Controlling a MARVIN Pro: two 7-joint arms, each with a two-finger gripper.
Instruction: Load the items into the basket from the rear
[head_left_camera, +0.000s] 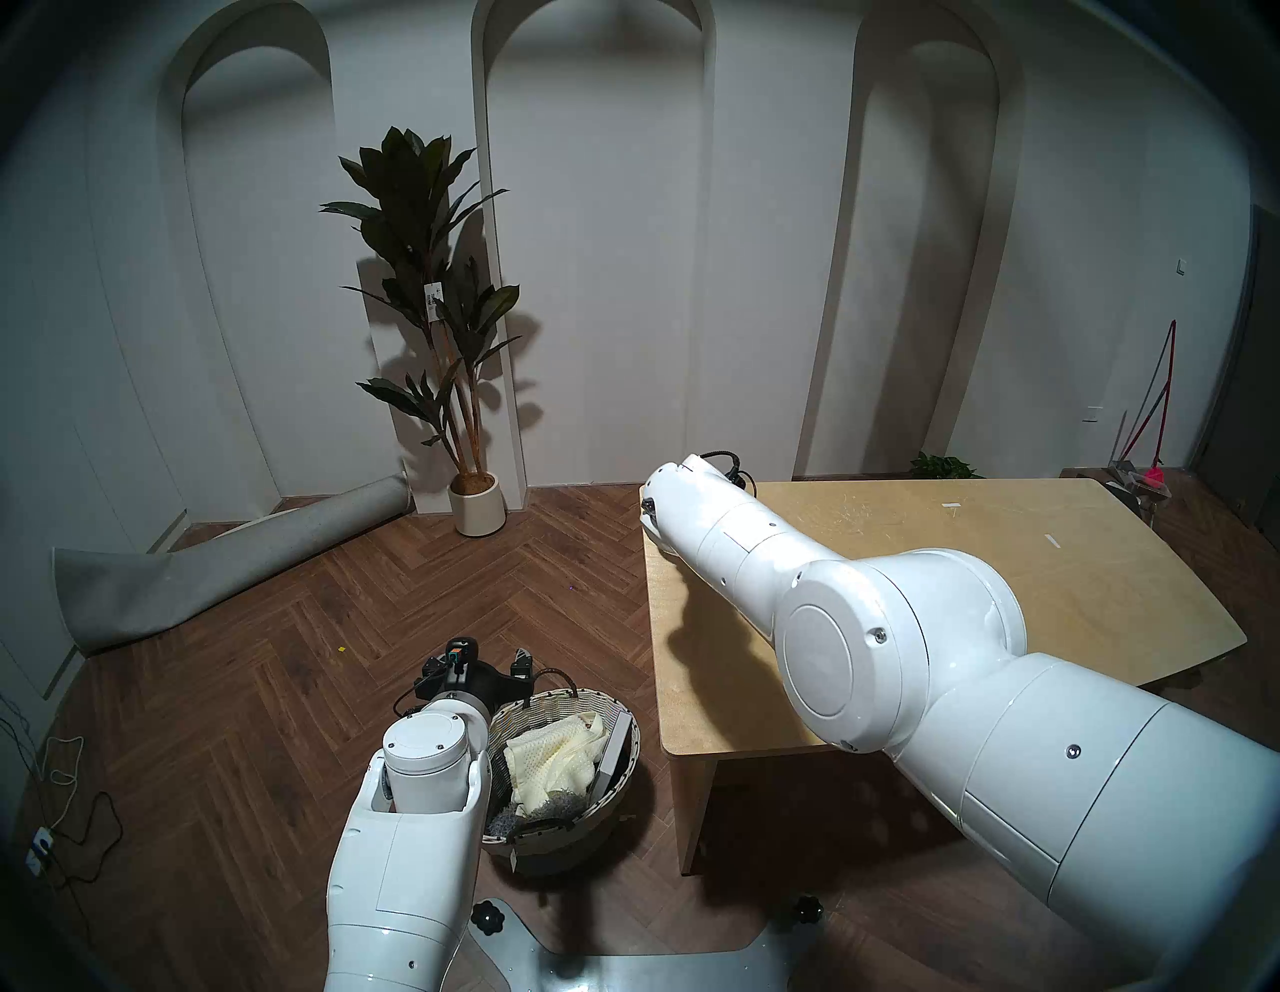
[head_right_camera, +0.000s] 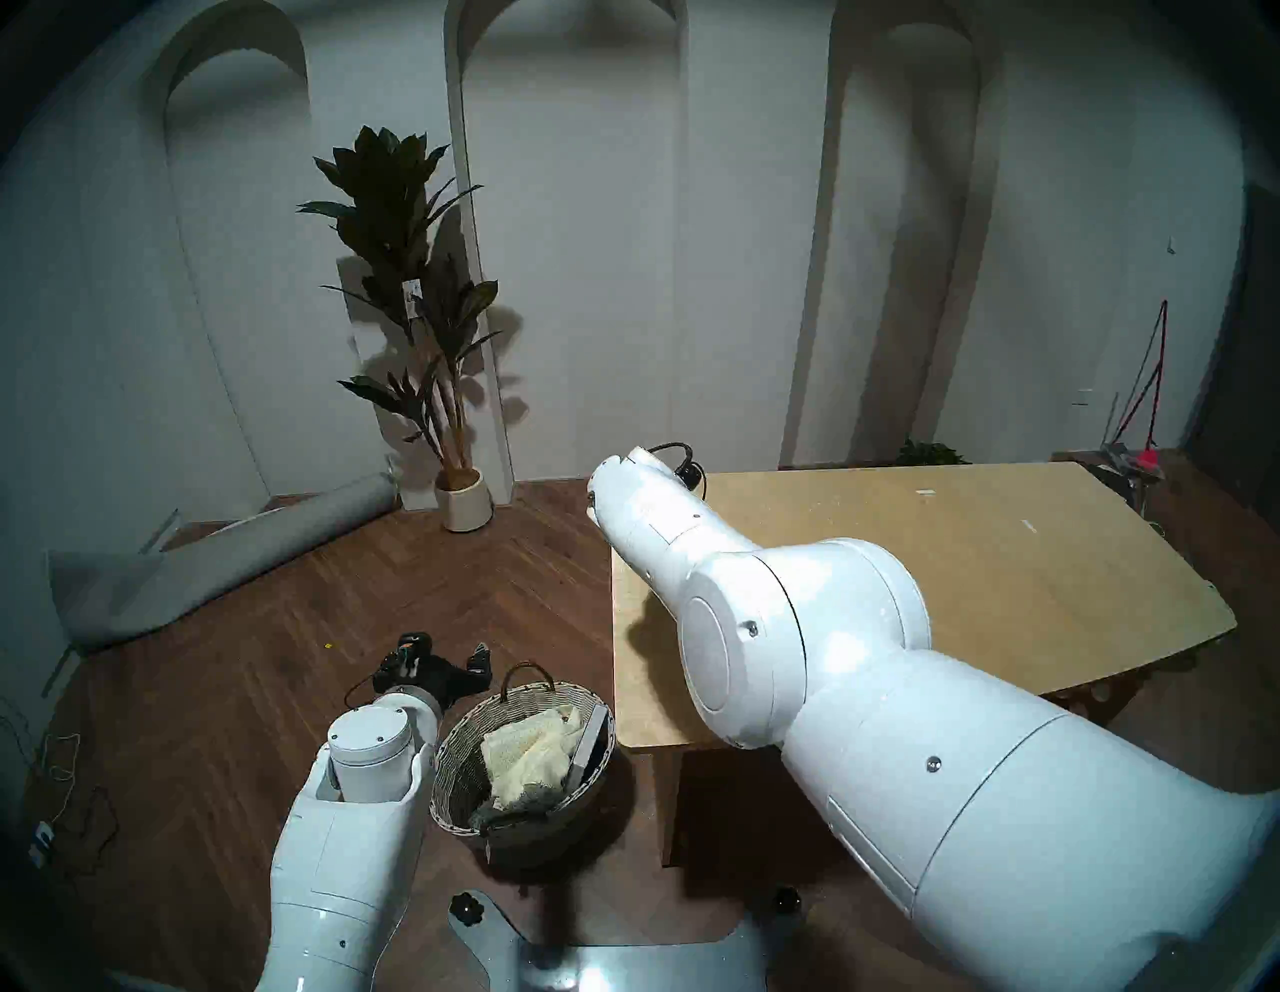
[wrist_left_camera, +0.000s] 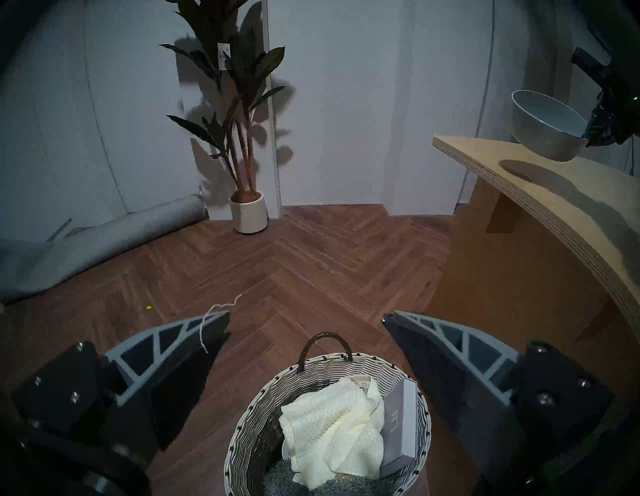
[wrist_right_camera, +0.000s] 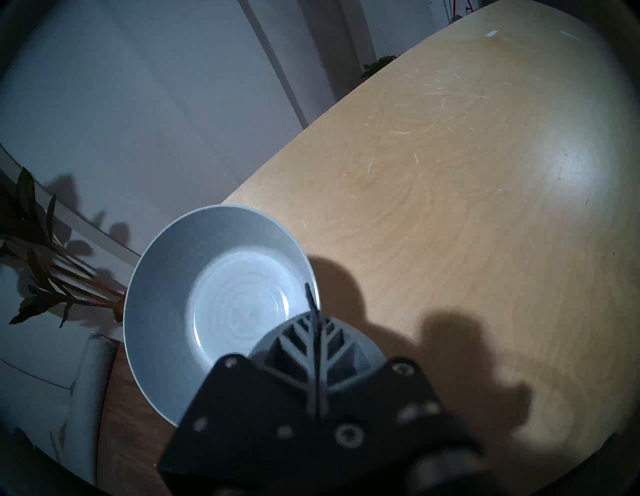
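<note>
The round wicker basket stands on the floor left of the table and also shows in the left wrist view. It holds the cream-yellow waffle-knit towel. My left gripper is open and empty, high above the basket. My right gripper is shut on the rim of the pale grey bowl, which is tilted a little above the table's far left corner. In the head views my right arm hides that gripper. The bread loaf is out of view.
A flat white box and a grey shaggy cloth also lie in the basket. The wooden table stands to the right. A potted plant and a rolled grey carpet lie by the far wall. A thread hangs from my left fingertip.
</note>
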